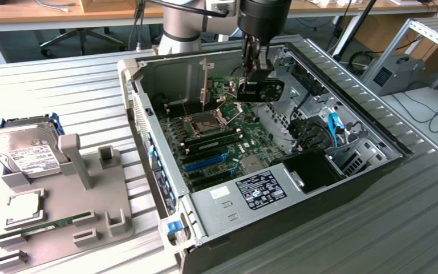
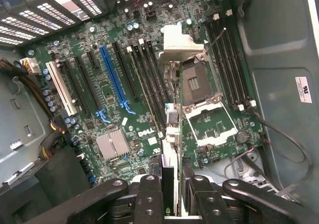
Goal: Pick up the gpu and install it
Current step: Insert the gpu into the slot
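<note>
1. I see my gripper point(image 1: 254, 80) poised over the open computer case point(image 1: 371, 165); its fingers point(image 2: 149, 196) are closed narrowly on the gpu point(image 1: 260, 90).
2. The gpu hangs edge-down between the fingers, fan outward in the exterior view, above the motherboard point(image 2: 124, 109) and apart from it.
3. Below the fingertips lies the open CPU socket point(image 2: 202, 92); the blue expansion slot point(image 2: 113, 77) sits well aside.
4. Outside the case, a grey fixture point(image 1: 89, 217) carries a hard drive point(image 1: 23, 154) and a memory stick point(image 1: 48, 222).
</note>
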Controlling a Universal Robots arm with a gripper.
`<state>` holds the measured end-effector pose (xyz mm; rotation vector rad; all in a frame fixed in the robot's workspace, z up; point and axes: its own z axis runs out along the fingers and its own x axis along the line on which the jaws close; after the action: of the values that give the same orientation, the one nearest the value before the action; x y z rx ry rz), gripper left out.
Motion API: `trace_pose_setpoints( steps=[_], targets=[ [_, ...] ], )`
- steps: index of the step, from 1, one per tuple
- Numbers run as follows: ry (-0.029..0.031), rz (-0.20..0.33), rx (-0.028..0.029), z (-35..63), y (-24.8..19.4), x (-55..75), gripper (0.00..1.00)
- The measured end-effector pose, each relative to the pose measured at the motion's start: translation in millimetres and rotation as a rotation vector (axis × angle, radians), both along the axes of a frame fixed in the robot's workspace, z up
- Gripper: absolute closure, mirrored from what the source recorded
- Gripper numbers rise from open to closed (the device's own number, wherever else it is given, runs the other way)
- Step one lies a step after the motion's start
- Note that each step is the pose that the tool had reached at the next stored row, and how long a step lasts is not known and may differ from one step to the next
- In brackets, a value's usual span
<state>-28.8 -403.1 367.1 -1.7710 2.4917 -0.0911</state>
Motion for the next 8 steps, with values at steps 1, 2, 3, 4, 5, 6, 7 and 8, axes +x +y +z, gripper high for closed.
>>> trace_pose_setpoints(
  steps=[1, 2, 3, 4, 5, 6, 7, 8],
  targets=[
    [0.0000, 0.003, 0.0000, 0.0, 0.0, 0.0, 0.74],
    [0.0000, 0.006, 0.0000, 0.0, 0.0, 0.0, 0.74],
    [0.0000, 0.009, 0.0000, 0.0, 0.0, 0.0, 0.74],
    [0.0000, 0.012, 0.0000, 0.0, 0.0, 0.0, 0.74],
    [0.0000, 0.016, 0.0000, 0.0, 0.0, 0.0, 0.74],
    [0.0000, 0.019, 0.0000, 0.0, 0.0, 0.0, 0.74],
    [0.0000, 0.023, -0.0001, 0.0, 0.0, 0.0, 0.74],
    [0.0000, 0.026, 0.0000, 0.0, 0.0, 0.0, 0.74]
  ],
)
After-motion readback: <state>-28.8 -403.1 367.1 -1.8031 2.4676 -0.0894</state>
